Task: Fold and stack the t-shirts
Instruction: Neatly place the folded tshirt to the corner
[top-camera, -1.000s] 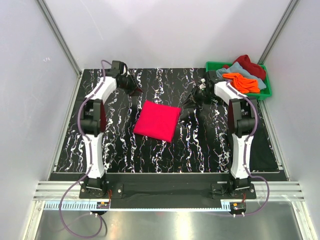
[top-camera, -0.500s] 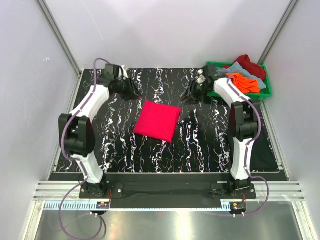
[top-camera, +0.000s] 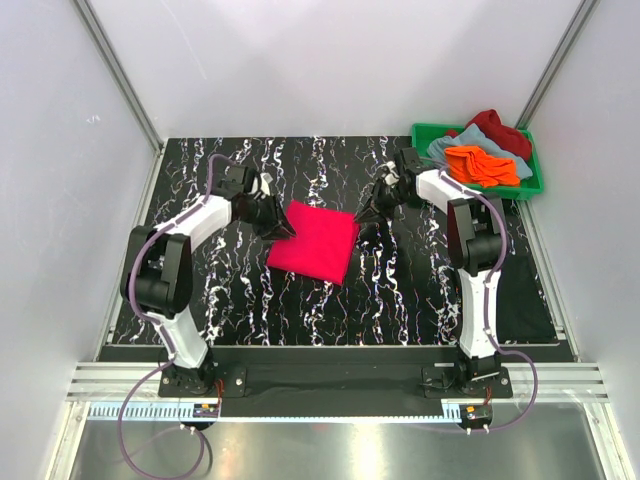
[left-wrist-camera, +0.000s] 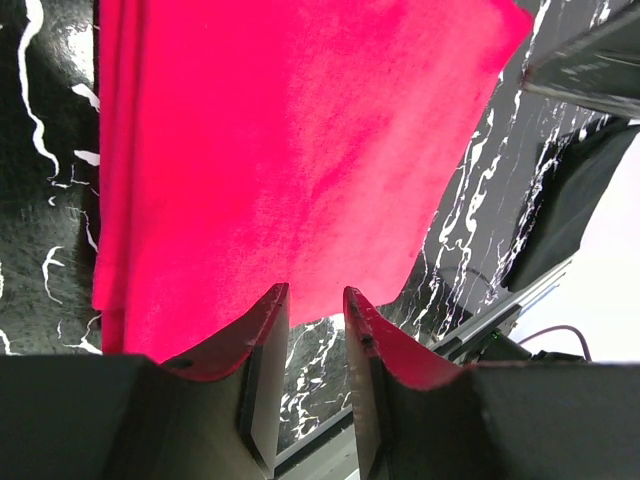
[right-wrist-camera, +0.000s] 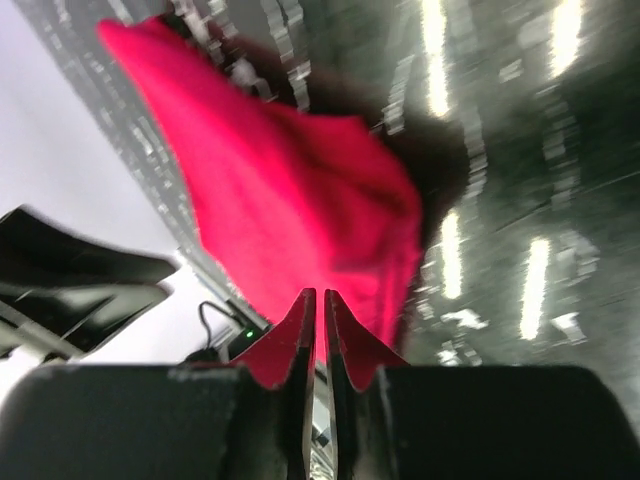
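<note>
Right gripper (right-wrist-camera: 315, 296) has closed above pink t-shirt (top-camera: 315, 243); left gripper (left-wrist-camera: 315, 292) ajar.

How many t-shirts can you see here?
4. One pinkish-red t-shirt lies folded mid-table; an orange t-shirt, a grey-blue t-shirt and a dark red t-shirt are piled in the green crate, far right. More may hide underneath.

Bare table (top-camera: 250, 300) along near edge; mid-table taken by folded pink-red t-shirt (top-camera: 315, 243), far right corner by heaped green crate (top-camera: 420, 131).
</note>
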